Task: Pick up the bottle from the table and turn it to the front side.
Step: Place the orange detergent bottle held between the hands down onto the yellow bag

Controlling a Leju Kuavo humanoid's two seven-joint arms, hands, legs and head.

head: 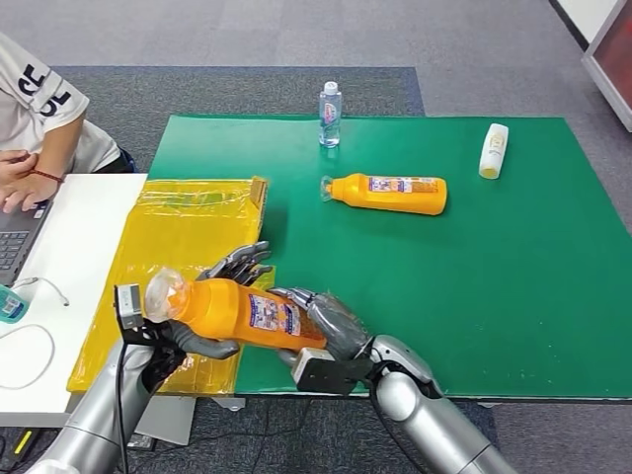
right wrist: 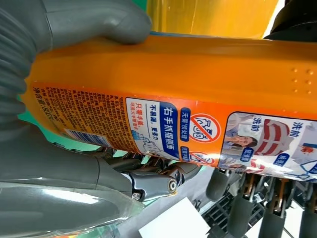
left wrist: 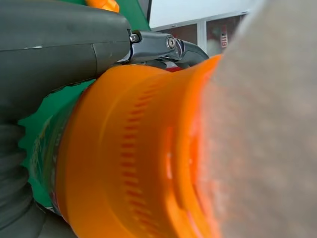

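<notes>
An orange bottle (head: 238, 311) with a clear cap and a printed label is held lying sideways above the table's near edge, its cap pointing left. My left hand (head: 216, 301) is open around it near the neck end; up close the orange bottle (left wrist: 131, 158) sits against the left hand's thumb (left wrist: 56, 44). My right hand (head: 332, 326) holds the base end. From the right wrist the bottle (right wrist: 179, 84) shows its back label with text, and my right hand's thumb (right wrist: 89, 20) presses on its side. A second orange bottle (head: 387, 194) lies on the green mat (head: 484, 296) farther back.
A small clear water bottle (head: 329, 114) stands at the mat's far edge. A white bottle (head: 494, 150) lies at the far right. A flat box covered in yellow tape lies on the left end of the mat. A person (head: 38, 109) sits at a laptop (head: 19, 237) on the white table (head: 74, 257).
</notes>
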